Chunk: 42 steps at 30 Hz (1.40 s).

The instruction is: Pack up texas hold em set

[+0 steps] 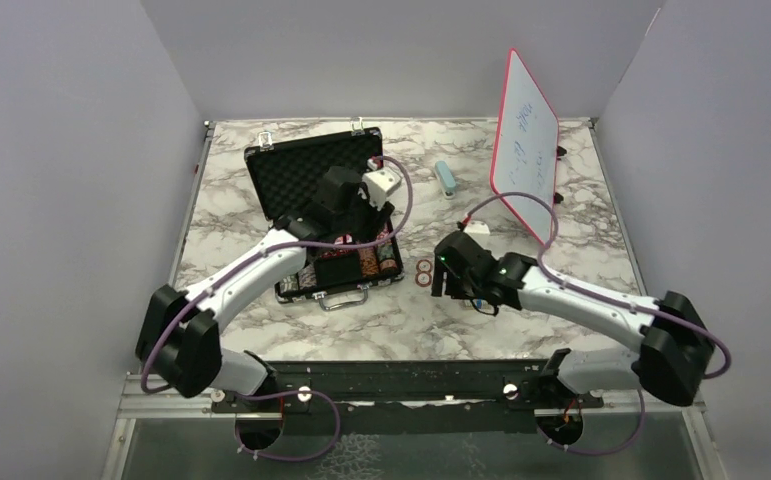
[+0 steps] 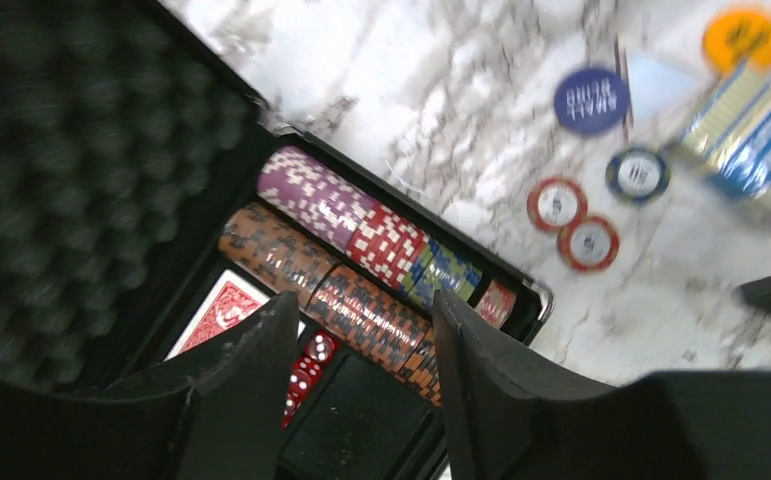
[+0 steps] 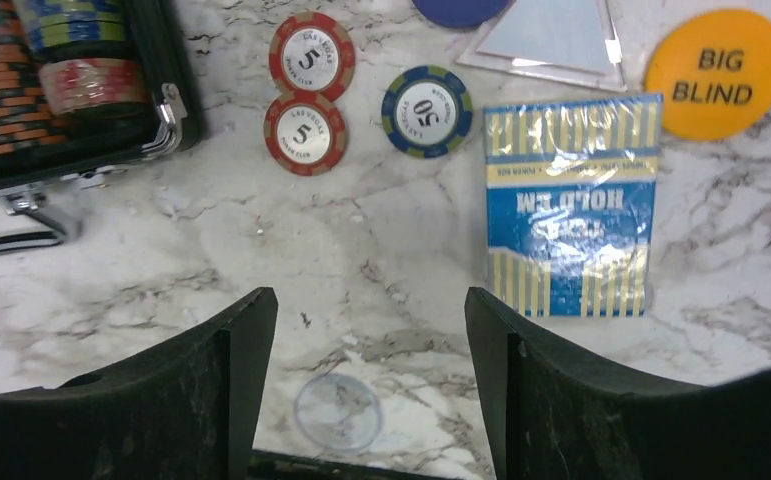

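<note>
Now, left end effector (image 2: 363, 312) seen parted, empty, over briefcase (image 1: 296, 172); right end effector (image 3: 369, 300) parted, empty, over table. Blue deck (image 3: 569, 205) at its 1 o'clock: glossy wrap, slip risked.

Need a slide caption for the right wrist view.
Open right gripper above marble table, near blue card deck and three loose chips.
</note>
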Available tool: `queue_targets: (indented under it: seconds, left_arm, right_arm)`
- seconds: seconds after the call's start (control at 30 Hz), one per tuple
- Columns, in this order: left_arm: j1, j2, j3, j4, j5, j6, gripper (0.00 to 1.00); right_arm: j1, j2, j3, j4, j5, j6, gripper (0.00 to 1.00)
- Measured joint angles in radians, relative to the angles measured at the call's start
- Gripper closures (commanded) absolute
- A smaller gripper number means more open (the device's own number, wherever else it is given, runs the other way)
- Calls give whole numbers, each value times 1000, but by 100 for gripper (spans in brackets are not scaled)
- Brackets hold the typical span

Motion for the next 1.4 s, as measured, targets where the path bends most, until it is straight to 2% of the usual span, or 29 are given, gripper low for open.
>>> queue_targets:
  seconds: [0.2, 0.37, 0.5, 0.63, 0.8, 0.93, 1.07, 1.4]
  left_arm:
    - [8, -171, -117, 142, -80, -270, 38]
    - [8, -229, -202, 190, -85, -441, 37]
    - [8, -257, -238, 194, -85, -515, 37]
    - [8, -280, -252, 195, -84, -552, 37]
    - [8, -284, -254, 195, -80, -571, 37]
    - [8, -284, -260, 196, -77, -581, 37]
    - [8, -284, -262, 196, -76, -584, 37]
    - [8, -284, -264, 196, -74, -596, 37]
  right_arm:
    - [-11, 234, 131, 10, 48, -139, 48]
    - [-61, 339, 185, 23, 53, -215, 55]
    - [-98, 376, 185, 25, 42, -246, 57]
    - [-119, 409, 184, 42, 11, -273, 56]
    - [-139, 444, 183, 63, -35, -293, 41]
    - [-159, 460, 183, 75, -53, -301, 38]
    - [-177, 466, 184, 81, -77, -306, 41]
    - [-214, 505, 221, 106, -110, -328, 56]
